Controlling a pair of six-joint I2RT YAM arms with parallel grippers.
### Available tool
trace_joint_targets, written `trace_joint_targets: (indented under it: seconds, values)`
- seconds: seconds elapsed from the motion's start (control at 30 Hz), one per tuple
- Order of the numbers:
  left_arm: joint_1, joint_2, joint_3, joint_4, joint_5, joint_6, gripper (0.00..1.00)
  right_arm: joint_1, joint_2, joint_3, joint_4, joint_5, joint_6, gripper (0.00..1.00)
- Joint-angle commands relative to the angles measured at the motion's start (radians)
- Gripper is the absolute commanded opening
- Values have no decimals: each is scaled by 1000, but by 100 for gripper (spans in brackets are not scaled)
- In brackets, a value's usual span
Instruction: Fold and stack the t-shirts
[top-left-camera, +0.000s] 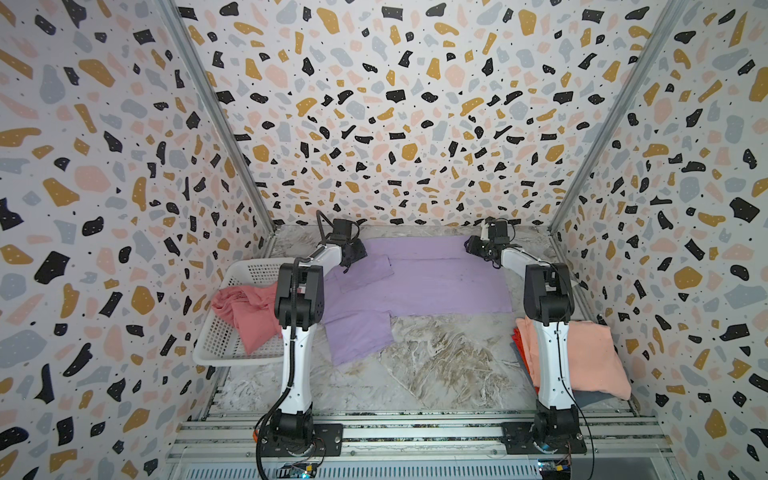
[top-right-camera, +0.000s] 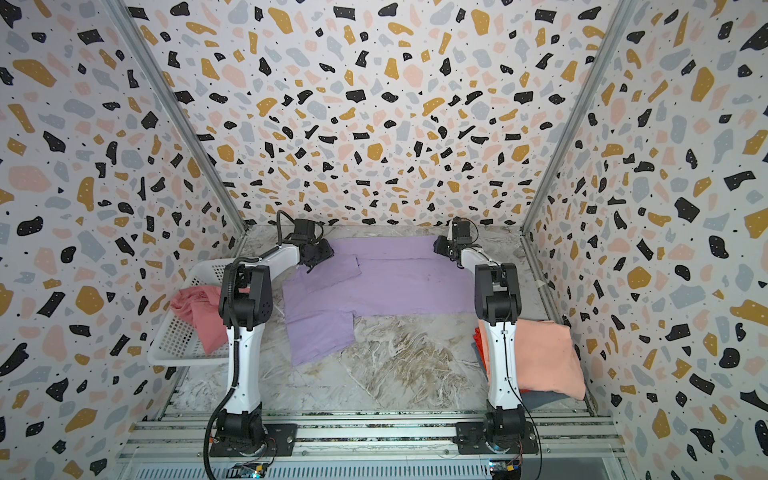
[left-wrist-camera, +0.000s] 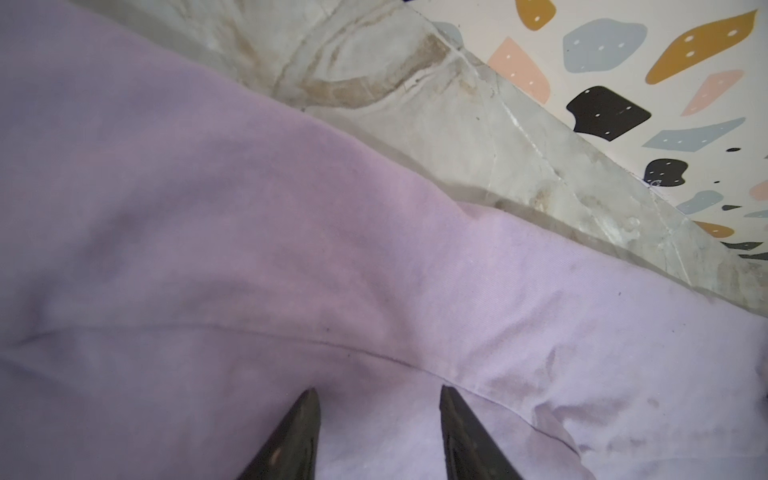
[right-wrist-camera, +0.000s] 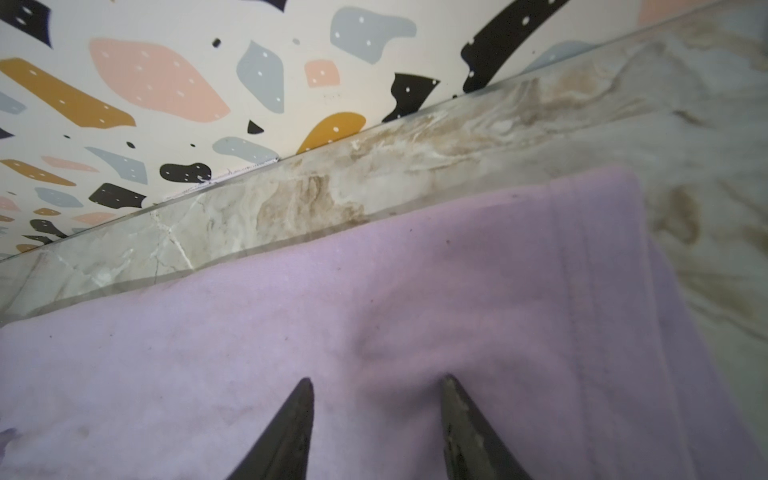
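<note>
**Matt cloth on a marble-look desk**

Beneath the left end effector, the lilac t-shirt is seen as soft, matt cloth, finely ribbed and smudged with grey. Just beyond the right end effector, the desk is shown with a smooth, marble-patterned finish of slight sheen. Its fingers are dark, matt and scuffed. Well apart from the left end effector, a basket of white perforated plastic is seen. Well in front of the right end effector, a peach t-shirt of matt cloth is seen.

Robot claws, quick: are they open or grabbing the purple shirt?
Left gripper: open, over the lilac t-shirt, holding nothing.
Right gripper: open, holding nothing.
</note>
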Motion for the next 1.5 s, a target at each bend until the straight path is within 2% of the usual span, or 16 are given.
trace_joint_targets:
  seconds: [0.0,0.13,0.2,0.33,0.57,0.77,0.87,0.97,1.13,1.27,1.37,1.47]
  values:
    - [2,-16,37,-32,63,18,50,-8,-78,28,-33,-15,-50,53]
    - [1,-133,25,-67,59,62,53,-15,-231,-93,-34,-1,-68,58]
    - [1,-207,-26,-102,39,69,54,-15,-319,-171,-70,37,-60,59]
    - [0,-391,-276,-143,3,57,53,-23,-473,-330,-198,110,-7,61]
    - [-28,-783,-777,-252,-169,-18,52,-87,-699,-651,-295,95,49,65]
    - [-120,-1039,-1073,-368,-254,-148,50,-127,-819,-806,-324,94,40,66]
    - [-180,-1132,-1175,-412,-306,-197,51,-141,-841,-840,-309,100,27,66]
    - [-188,-1213,-1252,-428,-316,-236,52,-165,-834,-839,-297,79,19,66]
    - [-189,-1271,-1333,-391,-264,-283,51,-204,-827,-830,-289,52,15,66]
    - [-188,-1234,-1370,-303,-170,-280,51,-216,-837,-850,-291,50,22,66]
    - [-188,-1206,-1373,-276,-142,-277,48,-220,-841,-863,-298,59,32,66]
    - [-189,-1183,-1375,-225,-136,-286,41,-220,-824,-859,-345,70,35,66]
